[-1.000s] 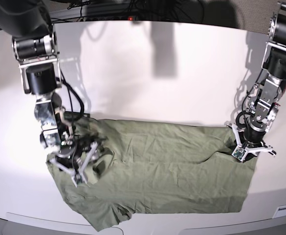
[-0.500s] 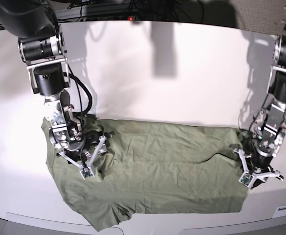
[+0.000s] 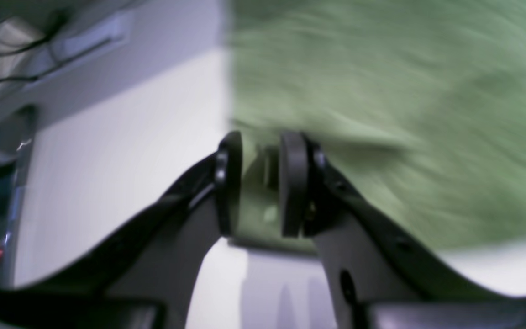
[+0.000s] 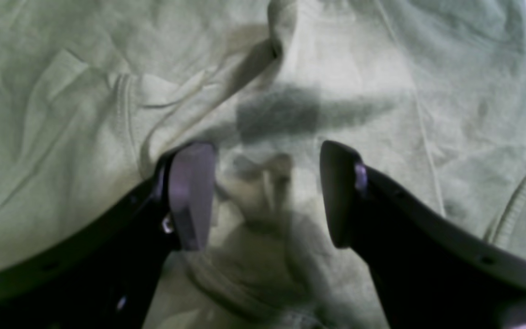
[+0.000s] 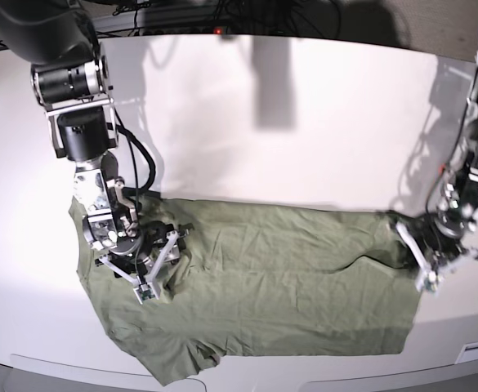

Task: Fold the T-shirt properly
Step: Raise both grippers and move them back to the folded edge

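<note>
The green T-shirt [image 5: 288, 269] lies spread flat and wrinkled across the near half of the white table [image 5: 263, 139]. My right gripper [image 5: 158, 263] is at the shirt's left end, pointing down at it. In the right wrist view the right gripper [image 4: 265, 151] is open wide, with a small bunched fold of the T-shirt [image 4: 381, 91] between its fingers. My left gripper [image 5: 447, 265] hovers at the shirt's right edge. In the blurred left wrist view the left gripper [image 3: 262, 139] has its jaws a little apart over the corner of the T-shirt [image 3: 381, 91], which lies flat.
The table's front edge [image 5: 304, 367] runs just below the shirt's lower hem. Cables and dark equipment [image 5: 222, 12] line the back edge. In the left wrist view, bare table [image 3: 130, 137] lies left of the cloth.
The left gripper rose over the shirt's right edge, and that corner lies much as before. The right arm shifted slightly down and toward the shirt's middle early on, and the left sleeve spread out.
</note>
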You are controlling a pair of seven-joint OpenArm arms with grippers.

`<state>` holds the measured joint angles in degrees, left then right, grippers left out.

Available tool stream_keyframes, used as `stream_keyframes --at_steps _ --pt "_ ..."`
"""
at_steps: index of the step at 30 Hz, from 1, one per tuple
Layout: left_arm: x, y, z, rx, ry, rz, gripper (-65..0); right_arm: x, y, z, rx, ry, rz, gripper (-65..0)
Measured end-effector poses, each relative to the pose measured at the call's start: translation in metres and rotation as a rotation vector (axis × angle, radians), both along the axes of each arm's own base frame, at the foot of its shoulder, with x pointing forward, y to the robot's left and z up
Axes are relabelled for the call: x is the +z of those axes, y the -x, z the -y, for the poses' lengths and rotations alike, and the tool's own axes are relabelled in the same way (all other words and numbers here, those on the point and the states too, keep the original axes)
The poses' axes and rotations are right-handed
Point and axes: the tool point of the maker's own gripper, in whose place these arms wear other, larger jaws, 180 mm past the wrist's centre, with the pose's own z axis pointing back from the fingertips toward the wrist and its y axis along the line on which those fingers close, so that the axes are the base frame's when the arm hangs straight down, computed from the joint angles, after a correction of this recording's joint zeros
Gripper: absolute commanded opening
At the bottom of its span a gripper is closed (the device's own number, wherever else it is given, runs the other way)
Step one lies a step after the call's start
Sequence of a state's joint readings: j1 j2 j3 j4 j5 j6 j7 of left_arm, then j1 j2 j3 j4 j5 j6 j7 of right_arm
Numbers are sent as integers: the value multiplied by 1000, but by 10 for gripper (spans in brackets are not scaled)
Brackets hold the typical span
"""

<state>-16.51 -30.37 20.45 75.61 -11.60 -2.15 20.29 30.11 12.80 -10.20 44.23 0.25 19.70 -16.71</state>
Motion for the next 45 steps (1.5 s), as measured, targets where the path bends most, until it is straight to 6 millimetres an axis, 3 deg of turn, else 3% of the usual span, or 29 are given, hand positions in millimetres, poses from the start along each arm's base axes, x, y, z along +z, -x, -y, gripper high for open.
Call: stream_keyframes --at_steps 3,7,12,16,20,23,25,35,45 --pt "-12 12 20 -46 -23 11 -504 2 0 1 3 5 5 -285" --pt "-21 -5 37 -11 45 2 -504 24 0 -7 38 13 66 -285" --pt "-44 -9 38 45 81 -100 -504 41 11 -17 49 5 68 -285" --pt "-48 -12 28 69 77 -110 -504 29 26 13 -53 -17 10 -285" --pt "-73 -1 8 121 66 -176 -504 18 43 49 -161 -38 -23 -285" --pt "-91 8 6 113 85 -224 -504 -2 64 49 -143 -47 -72 -285" --pt "-93 10 5 122 103 -219 -504 -12 74 41 -134 -90 -85 -285" --pt "-102 19 9 105 104 -273 -504 -26 95 42 -128 -106 -116 -285" --pt "-119 63 1 133 177 -218 -504 -33 141 50 -101 -93 -121 -285"
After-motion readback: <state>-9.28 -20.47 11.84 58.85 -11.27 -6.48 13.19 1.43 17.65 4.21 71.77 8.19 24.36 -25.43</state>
